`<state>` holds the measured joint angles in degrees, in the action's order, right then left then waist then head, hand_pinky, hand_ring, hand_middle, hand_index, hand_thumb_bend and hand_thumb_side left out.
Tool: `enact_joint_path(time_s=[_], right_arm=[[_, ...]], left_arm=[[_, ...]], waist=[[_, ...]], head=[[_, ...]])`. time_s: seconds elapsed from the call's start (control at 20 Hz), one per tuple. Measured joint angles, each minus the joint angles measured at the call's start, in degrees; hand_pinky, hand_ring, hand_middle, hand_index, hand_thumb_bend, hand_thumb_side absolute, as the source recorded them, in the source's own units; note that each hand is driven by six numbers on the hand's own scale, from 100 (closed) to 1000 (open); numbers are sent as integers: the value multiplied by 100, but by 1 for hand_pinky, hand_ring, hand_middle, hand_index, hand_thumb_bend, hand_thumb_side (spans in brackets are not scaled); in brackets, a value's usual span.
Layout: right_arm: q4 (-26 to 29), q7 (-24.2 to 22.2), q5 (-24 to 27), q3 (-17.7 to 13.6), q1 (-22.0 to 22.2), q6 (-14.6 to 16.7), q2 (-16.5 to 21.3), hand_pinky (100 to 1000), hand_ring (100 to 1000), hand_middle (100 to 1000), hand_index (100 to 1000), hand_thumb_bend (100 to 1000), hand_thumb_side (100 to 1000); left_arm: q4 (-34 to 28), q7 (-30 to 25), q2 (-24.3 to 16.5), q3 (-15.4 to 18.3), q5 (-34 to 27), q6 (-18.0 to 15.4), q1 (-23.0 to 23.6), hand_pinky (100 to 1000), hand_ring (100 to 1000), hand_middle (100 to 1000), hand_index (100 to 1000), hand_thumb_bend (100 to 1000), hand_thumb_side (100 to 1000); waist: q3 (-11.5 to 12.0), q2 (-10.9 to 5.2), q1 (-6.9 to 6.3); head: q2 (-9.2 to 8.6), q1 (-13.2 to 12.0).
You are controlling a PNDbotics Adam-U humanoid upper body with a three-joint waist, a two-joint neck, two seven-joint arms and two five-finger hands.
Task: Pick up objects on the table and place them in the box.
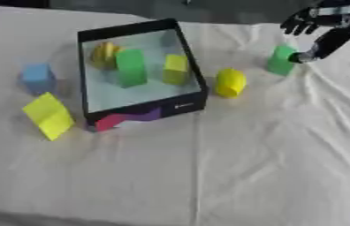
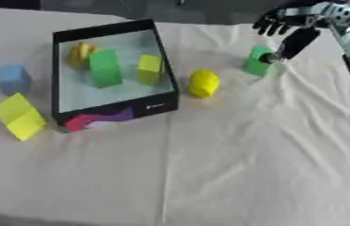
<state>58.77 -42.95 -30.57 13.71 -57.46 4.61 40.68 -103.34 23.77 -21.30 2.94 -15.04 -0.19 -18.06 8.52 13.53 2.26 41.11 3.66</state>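
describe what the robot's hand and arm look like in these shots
Only the right hand shows, at the upper right corner. Its fingers are black, slim and segmented, and one black digit ends in a rounded black tip. Behind it the wrist and forearm are silver-grey metal with dark gaps, mechanical-looking. No cables or markings can be made out. The left hand is not in view.

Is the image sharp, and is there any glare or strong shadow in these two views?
Left eye view: soft all over, block edges smeared; the box floor shines pale like glare. Right eye view: equally soft; the right hand is blurred beside the green block; only faint shadows on the tablecloth.
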Motion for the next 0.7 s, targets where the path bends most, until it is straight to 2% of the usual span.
enact_joint_path(time_s=[0.7], right_arm=[[-373, 522, -604, -99, 0, -10, -58, 884, 886, 847, 923, 439, 234]], left_arm=[[-1, -24, 7, -32, 15, 5, -72, 738, 783, 757, 801, 125, 789]], waist=[[73, 213, 0]], head=[[-148, 34]])
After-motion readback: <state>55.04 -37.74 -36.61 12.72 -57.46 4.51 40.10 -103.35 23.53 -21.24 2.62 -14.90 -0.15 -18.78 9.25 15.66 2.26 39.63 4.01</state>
